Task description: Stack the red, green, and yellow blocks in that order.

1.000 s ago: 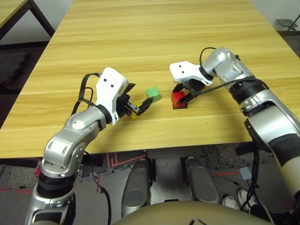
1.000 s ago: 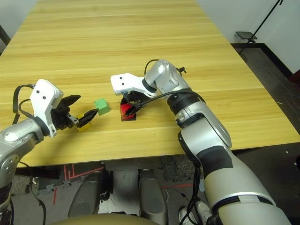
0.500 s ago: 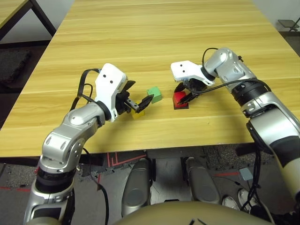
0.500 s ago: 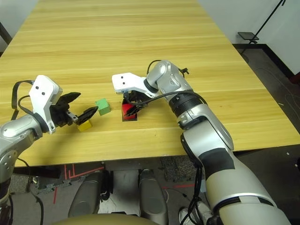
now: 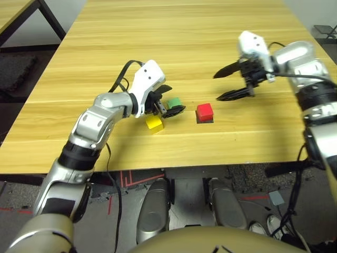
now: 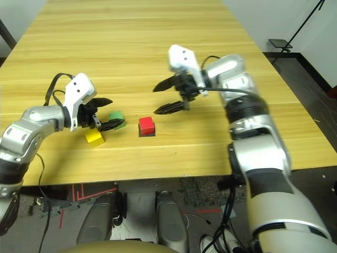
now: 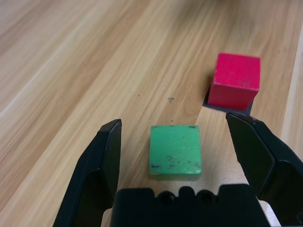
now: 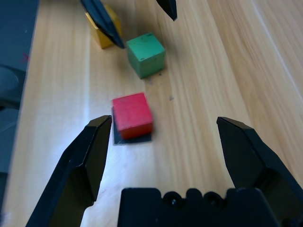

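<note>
The red block (image 5: 205, 110) sits on a flat black patch (image 5: 205, 119) near the table's front. Left of it lies the green block (image 5: 174, 102), and the yellow block (image 5: 154, 123) lies nearer the front edge. My left gripper (image 5: 176, 99) is open and straddles the green block (image 7: 175, 151), with a gap on each side between block and fingers (image 7: 102, 165). My right gripper (image 5: 216, 87) is open and empty, raised behind and to the right of the red block (image 8: 132, 115).
The wooden table (image 5: 174, 31) stretches far back beyond the blocks. Its front edge (image 5: 174, 163) runs close below the yellow block. Another table's corner (image 5: 16, 10) shows at the far left.
My right gripper opened, left the red block on the black patch and drew up and back to the right. My left gripper moved from over the yellow block to straddle the green one.
</note>
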You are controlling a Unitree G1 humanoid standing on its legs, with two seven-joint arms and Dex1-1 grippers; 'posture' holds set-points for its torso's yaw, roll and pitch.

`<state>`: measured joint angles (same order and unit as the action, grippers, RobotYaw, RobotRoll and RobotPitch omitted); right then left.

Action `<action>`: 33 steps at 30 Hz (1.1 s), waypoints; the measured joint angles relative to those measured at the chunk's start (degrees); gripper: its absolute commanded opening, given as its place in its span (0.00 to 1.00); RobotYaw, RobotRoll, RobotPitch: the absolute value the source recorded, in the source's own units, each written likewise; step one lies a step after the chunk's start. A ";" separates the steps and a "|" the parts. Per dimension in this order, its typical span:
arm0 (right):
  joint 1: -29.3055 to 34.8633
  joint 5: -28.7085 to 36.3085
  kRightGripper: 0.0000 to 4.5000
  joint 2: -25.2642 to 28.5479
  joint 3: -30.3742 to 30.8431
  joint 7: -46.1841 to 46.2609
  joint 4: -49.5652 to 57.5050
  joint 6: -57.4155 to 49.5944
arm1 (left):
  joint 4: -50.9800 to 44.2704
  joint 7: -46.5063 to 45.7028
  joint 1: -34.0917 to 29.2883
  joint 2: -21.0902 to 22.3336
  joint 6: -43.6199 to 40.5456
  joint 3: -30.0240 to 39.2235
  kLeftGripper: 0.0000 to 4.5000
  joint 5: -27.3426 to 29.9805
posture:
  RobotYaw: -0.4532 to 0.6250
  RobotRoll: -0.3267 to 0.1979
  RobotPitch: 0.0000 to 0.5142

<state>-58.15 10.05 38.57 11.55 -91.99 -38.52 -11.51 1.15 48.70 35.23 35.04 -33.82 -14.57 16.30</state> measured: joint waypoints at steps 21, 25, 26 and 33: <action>10.84 8.88 0.99 0.50 -6.82 11.59 24.86 -17.75 | 19.59 3.88 4.88 -8.94 7.00 -2.98 1.00 -10.91 | 0.65 0.42 0.15; 11.26 9.22 1.00 0.28 -6.82 12.34 24.86 -17.78 | 20.70 3.37 5.71 -10.32 6.93 -2.96 0.91 -11.65 | 0.65 0.42 0.15; 11.26 9.22 1.00 0.26 -6.82 12.50 24.86 -17.77 | 20.81 2.98 5.79 -10.75 6.87 -2.97 0.86 -12.03 | 0.65 0.42 0.15; 12.25 9.17 1.00 1.90 -6.82 11.91 22.37 -16.76 | 18.71 3.91 5.87 -9.98 1.60 -3.21 0.46 -13.43 | 0.65 0.43 0.16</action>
<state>-45.90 19.22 40.48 4.73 -80.07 -16.16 -28.26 19.86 52.62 41.10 25.05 -32.22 -17.78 2.87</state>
